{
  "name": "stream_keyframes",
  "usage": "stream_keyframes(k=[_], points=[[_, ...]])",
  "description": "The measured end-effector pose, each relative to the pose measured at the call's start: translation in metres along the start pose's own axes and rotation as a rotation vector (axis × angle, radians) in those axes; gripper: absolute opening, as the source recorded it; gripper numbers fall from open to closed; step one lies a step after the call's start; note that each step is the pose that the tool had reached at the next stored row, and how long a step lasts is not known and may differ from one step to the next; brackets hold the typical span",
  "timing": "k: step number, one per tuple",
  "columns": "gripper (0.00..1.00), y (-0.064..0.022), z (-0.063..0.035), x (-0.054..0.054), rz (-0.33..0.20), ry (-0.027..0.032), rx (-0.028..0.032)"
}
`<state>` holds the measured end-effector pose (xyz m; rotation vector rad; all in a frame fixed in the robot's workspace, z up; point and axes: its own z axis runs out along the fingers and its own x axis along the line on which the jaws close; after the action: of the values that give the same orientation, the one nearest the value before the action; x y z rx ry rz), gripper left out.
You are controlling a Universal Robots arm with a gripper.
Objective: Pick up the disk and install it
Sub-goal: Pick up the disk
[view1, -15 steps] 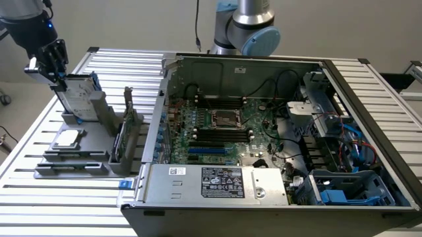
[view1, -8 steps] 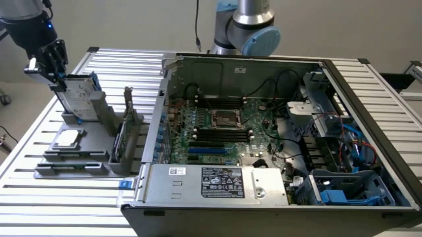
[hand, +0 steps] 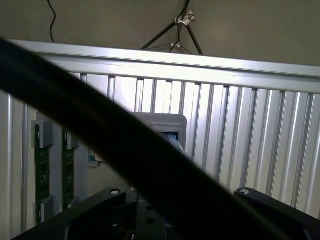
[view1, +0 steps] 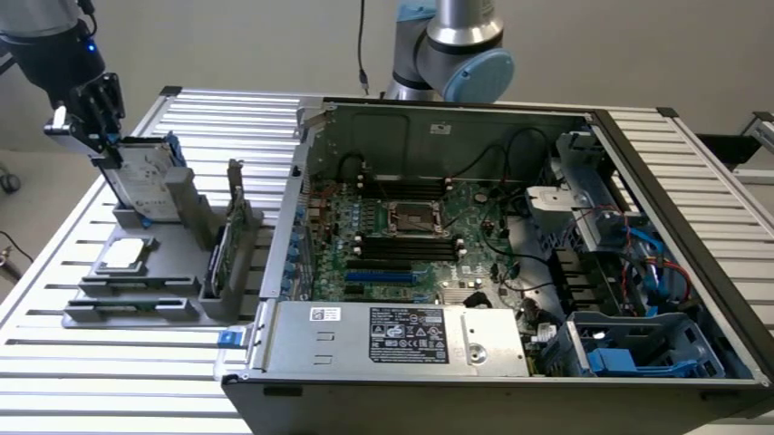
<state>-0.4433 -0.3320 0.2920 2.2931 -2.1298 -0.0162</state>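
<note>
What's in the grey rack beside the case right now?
The disk stands upright at the back, gripper at its top edge. A small processor lies flat in front; a card stands nearer the case. The disk's lower edge is hidden by the rack.

Both views share the slatted table (view1: 85, 372); exterior high, wide; wrist close.

The disk (view1: 145, 181) is coloured silver-grey, with a white label and blue rails. The gripper (view1: 104, 147) is finished in black. The table (view1: 97, 381) is ribbed in pale silver slats. The motherboard (view1: 411, 227) is coloured green, the joint cap (view1: 480, 74) light blue.
</note>
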Motion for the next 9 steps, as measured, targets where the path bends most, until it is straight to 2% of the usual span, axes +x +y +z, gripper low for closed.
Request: stream_keyframes(k=[9], points=[[0.33,0.0000,0.0000,0.0000,0.000,0.0000,0.0000]])
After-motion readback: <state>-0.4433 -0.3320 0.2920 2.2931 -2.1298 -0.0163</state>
